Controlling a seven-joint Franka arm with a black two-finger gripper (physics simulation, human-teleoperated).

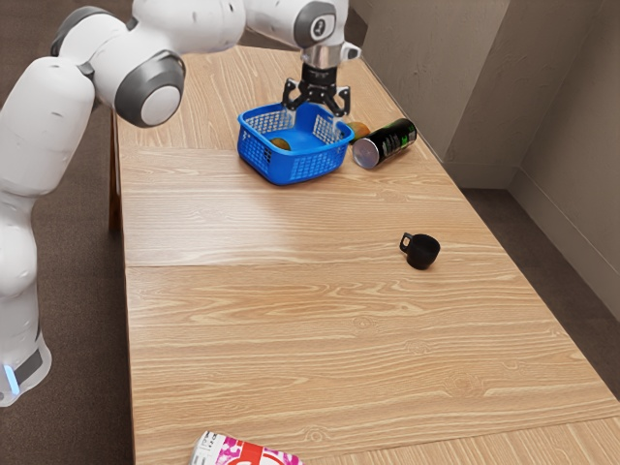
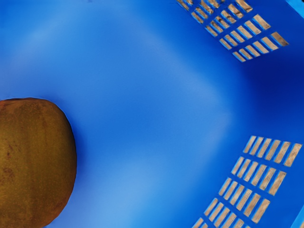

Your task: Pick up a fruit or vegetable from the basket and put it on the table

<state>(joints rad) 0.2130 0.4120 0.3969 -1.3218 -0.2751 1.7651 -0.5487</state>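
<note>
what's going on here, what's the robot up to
The robot's open gripper is over the blue basket, holding nothing. A brown fruit lies in the basket, probably its target. A second fruit is outside the basket, by the can.

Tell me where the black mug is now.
The mug sits on the table in the exterior view's right half, nearest the black can lying on its side.

Perforated walls hemmed an open-topped blue plastic basket [image 1: 256, 152], with free floor beside a rounded brown fruit [image 1: 280, 144].
</note>
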